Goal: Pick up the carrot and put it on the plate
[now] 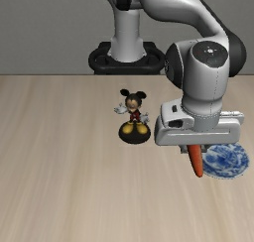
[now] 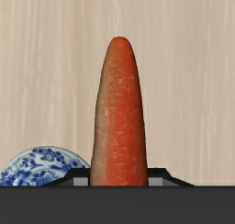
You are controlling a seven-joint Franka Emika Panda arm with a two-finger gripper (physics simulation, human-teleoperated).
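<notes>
An orange carrot (image 1: 197,162) hangs point-down from my gripper (image 1: 195,147), which is shut on its thick end. It is lifted off the wooden table, just at the near-left rim of the blue-and-white patterned plate (image 1: 227,160) on the exterior view's right. In the wrist view the carrot (image 2: 119,113) runs straight out from between my fingers, and the plate (image 2: 41,166) lies beside the carrot's held end, partly hidden by the gripper body.
A Mickey Mouse figurine (image 1: 133,115) on a dark round base stands on the table (image 1: 60,157) to the exterior view's left of my gripper. The robot base (image 1: 127,56) sits at the far edge.
</notes>
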